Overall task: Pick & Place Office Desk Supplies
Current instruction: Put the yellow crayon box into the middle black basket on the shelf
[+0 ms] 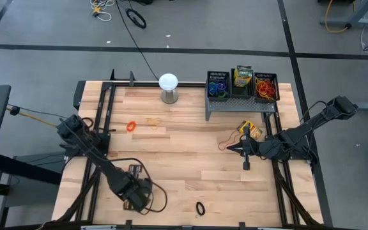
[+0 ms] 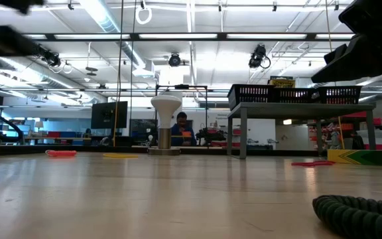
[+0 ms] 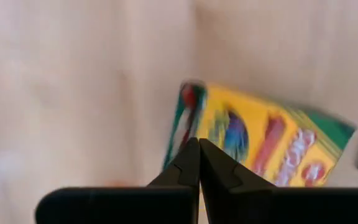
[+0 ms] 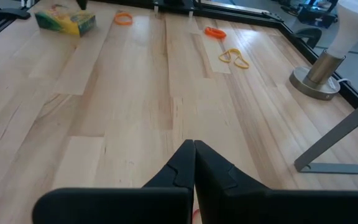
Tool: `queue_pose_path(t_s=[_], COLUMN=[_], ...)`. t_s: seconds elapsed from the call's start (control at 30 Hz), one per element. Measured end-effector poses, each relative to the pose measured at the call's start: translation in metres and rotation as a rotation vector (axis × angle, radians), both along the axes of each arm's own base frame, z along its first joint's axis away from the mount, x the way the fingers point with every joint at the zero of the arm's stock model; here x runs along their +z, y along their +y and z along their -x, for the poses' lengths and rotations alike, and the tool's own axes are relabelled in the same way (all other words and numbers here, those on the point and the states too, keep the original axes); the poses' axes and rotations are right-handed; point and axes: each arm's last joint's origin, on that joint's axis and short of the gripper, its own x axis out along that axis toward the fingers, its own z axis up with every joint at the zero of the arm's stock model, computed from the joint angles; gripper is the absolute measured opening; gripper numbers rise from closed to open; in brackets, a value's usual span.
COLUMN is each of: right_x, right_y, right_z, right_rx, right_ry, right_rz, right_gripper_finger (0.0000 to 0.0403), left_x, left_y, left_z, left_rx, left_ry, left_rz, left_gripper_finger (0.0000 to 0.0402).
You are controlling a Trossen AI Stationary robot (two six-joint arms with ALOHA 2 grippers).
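Note:
A yellow-and-green crayon box point(image 3: 272, 146) lies flat on the wood near the table's near left; it also shows as the crayon box point(image 4: 64, 22). My left gripper point(image 3: 198, 142) points down over one short end of it, fingers shut. My right gripper point(image 4: 194, 143) waits shut above the right half of the table, right gripper point(image 1: 234, 148). Beside it lie a second crayon box point(image 1: 250, 130) and a red band point(image 1: 225, 142). Three black mesh bins point(image 1: 242, 84) stand on the grey riser point(image 1: 241, 103), with bands and a crayon box in them. My left gripper comes from above, pointing down, and its shut fingertips point(image 3: 188, 155) stand at the short end point(image 3: 182, 134) of the crayon box. I cannot tell whether they touch it. The box lies flat on the table.
A white globe point(image 1: 168, 82) stands at the far middle. An orange band point(image 1: 131, 126) and yellow bands point(image 1: 152, 120) lie on the far left half, and a black band point(image 1: 200, 208) lies near the near edge. The middle of the table is bare wood.

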Motion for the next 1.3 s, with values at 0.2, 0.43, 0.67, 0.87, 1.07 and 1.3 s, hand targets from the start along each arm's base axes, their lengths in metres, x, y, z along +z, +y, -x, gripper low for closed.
queue_pose_path(t_s=[0.2, 0.43, 0.67, 0.87, 1.07, 1.3], right_x=[0.0, 0.0, 0.0, 0.0, 0.0, 0.0], right_y=[0.0, 0.0, 0.0, 0.0, 0.0, 0.0], right_z=[0.0, 0.0, 0.0, 0.0, 0.0, 0.0], right_rx=[0.0, 0.0, 0.005, 0.013, 0.013, 0.013], right_ry=[0.0, 0.0, 0.001, 0.003, 0.003, 0.002], right_rz=[0.0, -0.001, 0.007, 0.021, 0.021, 0.021], right_gripper_finger=[0.0007, 0.0007, 0.0007, 0.0007, 0.0007, 0.0007], left_x=[0.014, 0.011, 0.011, 0.007, -0.011, -0.025], left_y=[0.018, 0.042, 0.044, 0.042, 0.036, 0.033], left_z=[-0.023, -0.039, -0.04, -0.041, -0.047, -0.049], left_rx=[-0.004, 0.118, 0.15, 0.071, 0.0, -0.06], left_ry=[-0.134, 0.003, 0.093, 0.101, 0.134, 0.191], left_rz=[-0.16, -0.01, 0.11, 0.107, 0.126, 0.145], left_gripper_finger=[0.0003, 0.0049, 0.0154, 0.0199, 0.0188, 0.0173])
